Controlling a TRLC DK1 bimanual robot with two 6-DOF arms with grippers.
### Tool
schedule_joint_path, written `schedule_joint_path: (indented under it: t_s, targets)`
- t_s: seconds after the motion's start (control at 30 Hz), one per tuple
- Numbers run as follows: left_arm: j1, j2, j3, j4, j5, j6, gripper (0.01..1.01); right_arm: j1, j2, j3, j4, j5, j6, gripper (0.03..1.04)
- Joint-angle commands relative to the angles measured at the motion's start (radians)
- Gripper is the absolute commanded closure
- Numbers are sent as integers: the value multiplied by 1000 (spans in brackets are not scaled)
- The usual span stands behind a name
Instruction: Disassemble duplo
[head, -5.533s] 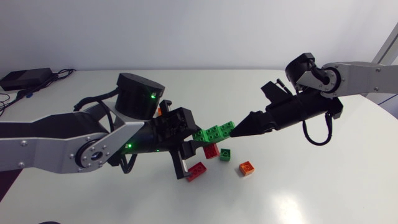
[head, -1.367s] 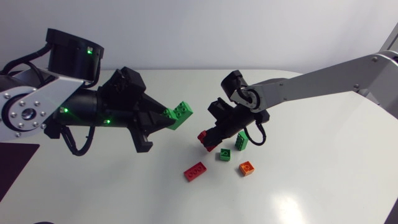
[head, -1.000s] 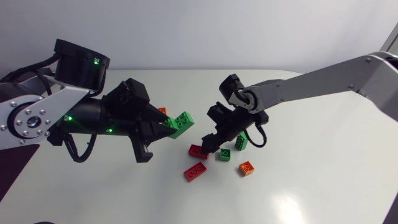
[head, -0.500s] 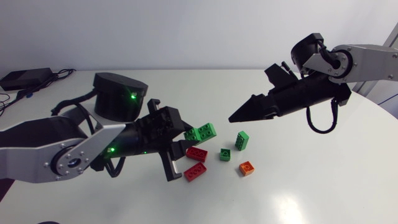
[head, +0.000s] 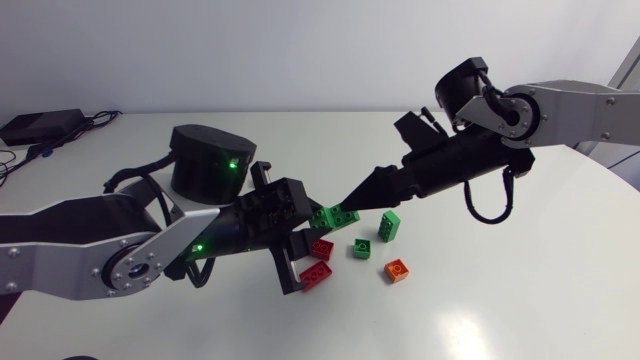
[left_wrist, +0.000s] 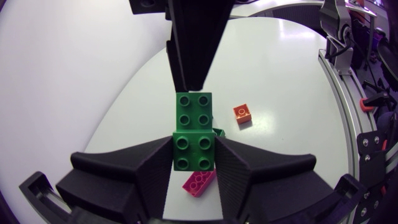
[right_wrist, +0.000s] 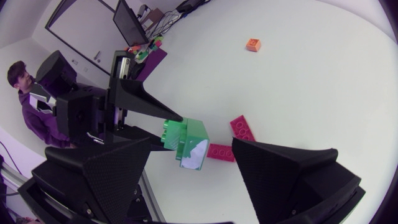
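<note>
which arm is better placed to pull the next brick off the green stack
Right: the open right hand sits at the free end of the green stack, which the left hand clamps.

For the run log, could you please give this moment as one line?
left gripper: shut on green stack | right gripper: open, at its free end | loose bricks: on table

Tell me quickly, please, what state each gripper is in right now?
Left gripper: shut on the green duplo piece.
Right gripper: open, with that piece's free end ahead between its fingers.
</note>
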Motion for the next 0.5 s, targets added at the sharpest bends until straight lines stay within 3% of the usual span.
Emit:
schedule_joint_path:
  t_s: [0.0, 0.13, 0.37, 0.47]
  targets:
    - [-9, 13, 24, 17, -10, 13, 938, 26, 28, -37, 15, 10, 39, 156]
    - [-17, 7, 33, 19, -13, 12, 936, 29, 40, -45, 28, 16, 39, 175]
    - [-17, -10, 36, 22, -24, 15, 936, 26, 23, -76, 60, 31, 43, 711]
    - [-18, -35, 32, 20, -30, 15, 936, 29, 5, -96, 84, 47, 43, 728]
